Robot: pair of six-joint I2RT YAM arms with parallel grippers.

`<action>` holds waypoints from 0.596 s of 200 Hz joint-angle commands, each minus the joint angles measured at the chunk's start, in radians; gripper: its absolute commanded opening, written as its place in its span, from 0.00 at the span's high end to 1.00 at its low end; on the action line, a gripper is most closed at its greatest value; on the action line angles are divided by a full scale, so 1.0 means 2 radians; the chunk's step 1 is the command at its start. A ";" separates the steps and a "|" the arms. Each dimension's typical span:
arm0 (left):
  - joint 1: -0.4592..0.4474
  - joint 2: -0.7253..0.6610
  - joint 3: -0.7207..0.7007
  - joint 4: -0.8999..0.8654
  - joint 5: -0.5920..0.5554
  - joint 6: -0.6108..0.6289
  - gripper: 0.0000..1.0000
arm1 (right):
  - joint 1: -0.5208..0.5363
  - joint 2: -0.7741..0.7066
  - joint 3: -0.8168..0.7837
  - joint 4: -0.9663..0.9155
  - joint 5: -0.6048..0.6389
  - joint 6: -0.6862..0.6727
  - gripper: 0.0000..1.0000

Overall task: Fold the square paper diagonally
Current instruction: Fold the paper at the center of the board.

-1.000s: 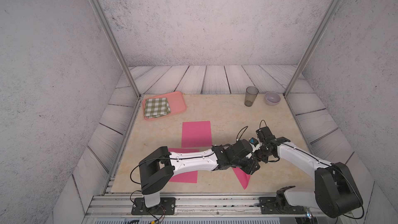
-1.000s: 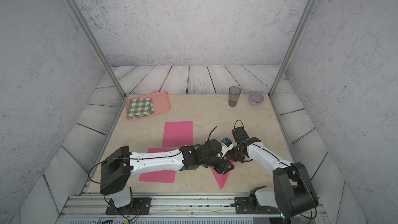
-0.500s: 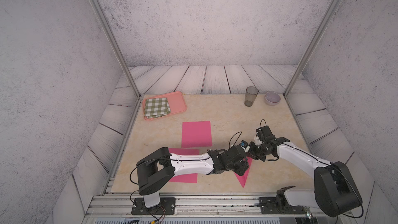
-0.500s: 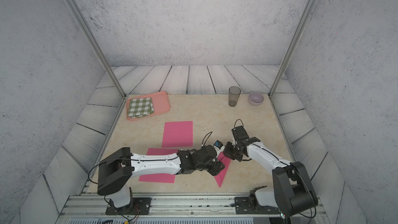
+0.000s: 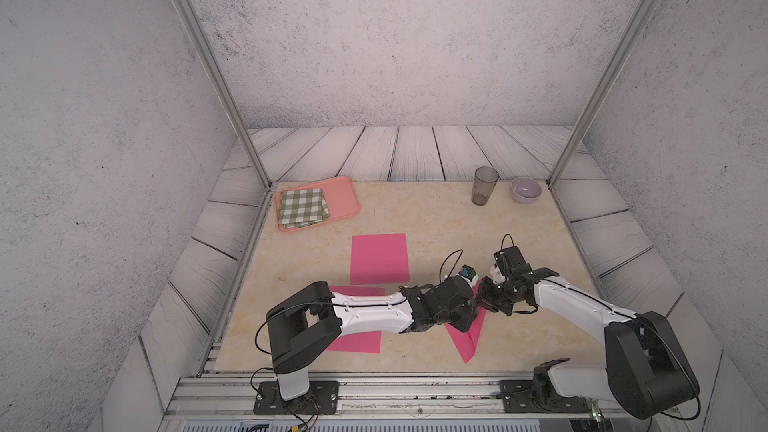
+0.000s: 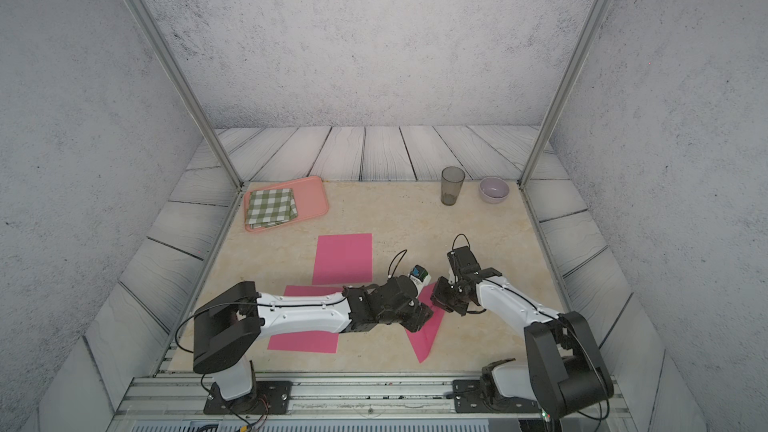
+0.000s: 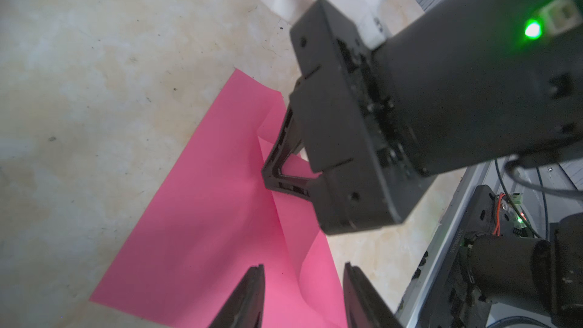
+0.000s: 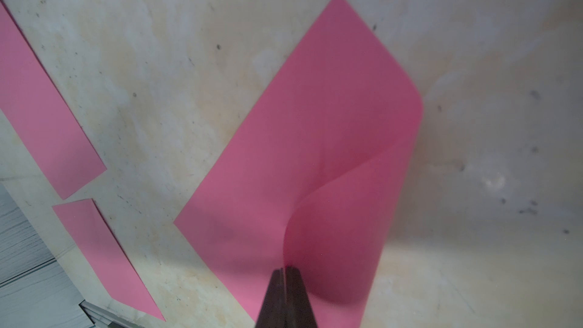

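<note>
The square paper (image 5: 469,340) (image 6: 424,340) is pink and lies near the front of the table, partly folded, with one flap curled up. My right gripper (image 8: 285,269) (image 5: 484,300) is shut on the edge of that raised flap (image 8: 331,231). In the left wrist view the right gripper (image 7: 277,179) pinches the paper (image 7: 202,216) low over the table. My left gripper (image 7: 303,271) (image 5: 466,323) (image 6: 419,321) hovers open just over the same sheet. Its fingers stand apart on either side of the curl and hold nothing.
Two more pink sheets lie flat: one (image 5: 378,259) mid-table, one (image 5: 357,340) partly under the left arm. A salmon tray (image 5: 345,197) with a checked cloth (image 5: 302,207) sits back left. A grey cup (image 5: 483,185) and a pale bowl (image 5: 525,189) stand back right.
The left gripper has drawn back a little to the left, uncovering more of the folded sheet, and its jaws have narrowed slightly. The right gripper has held the paper's flap in place.
</note>
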 commanded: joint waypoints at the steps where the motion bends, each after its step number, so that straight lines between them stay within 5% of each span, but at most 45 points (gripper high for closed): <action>1: 0.001 0.014 -0.014 0.022 -0.004 -0.009 0.54 | 0.002 -0.005 -0.001 0.001 -0.006 0.006 1.00; 119: 0.001 0.054 -0.005 0.037 -0.006 -0.012 0.58 | 0.002 0.001 -0.003 0.005 -0.014 0.005 1.00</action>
